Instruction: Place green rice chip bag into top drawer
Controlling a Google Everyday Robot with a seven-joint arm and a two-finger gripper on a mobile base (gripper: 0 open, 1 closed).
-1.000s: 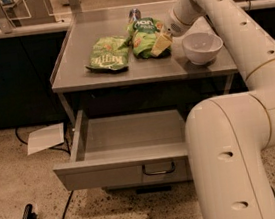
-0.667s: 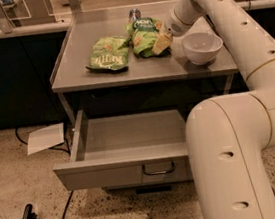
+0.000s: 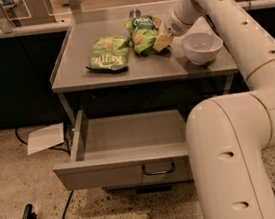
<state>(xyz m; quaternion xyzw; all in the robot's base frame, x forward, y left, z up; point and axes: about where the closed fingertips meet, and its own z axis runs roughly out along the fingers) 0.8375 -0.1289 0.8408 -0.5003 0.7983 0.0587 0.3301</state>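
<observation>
The gripper's fingers have closed over the last second, but little else has shifted: the arm is parked in the same spot and both bags sit about where they were. There's only the one camera view, so here goes. The puffy bright-green rice chip bag [image 3: 143, 34] with white lettering is at the back of the grey metal tabletop [image 3: 123, 74], between a flatter pale green snack bag [image 3: 109, 54] and a small white bowl [image 3: 202, 46]. I'd guess it's feather-light, soft and crinkly, with slick foil that squashes, so pinching a crimped edge or a corner beats squeezing the middle. The white arm's gripper [image 3: 162, 40] is right up against the bag's right side, touching it. Whether it has actually clamped on or is just resting there, I can't tell. The wide shallow grey metal top drawer [image 3: 111, 176] is pulled out below.
</observation>
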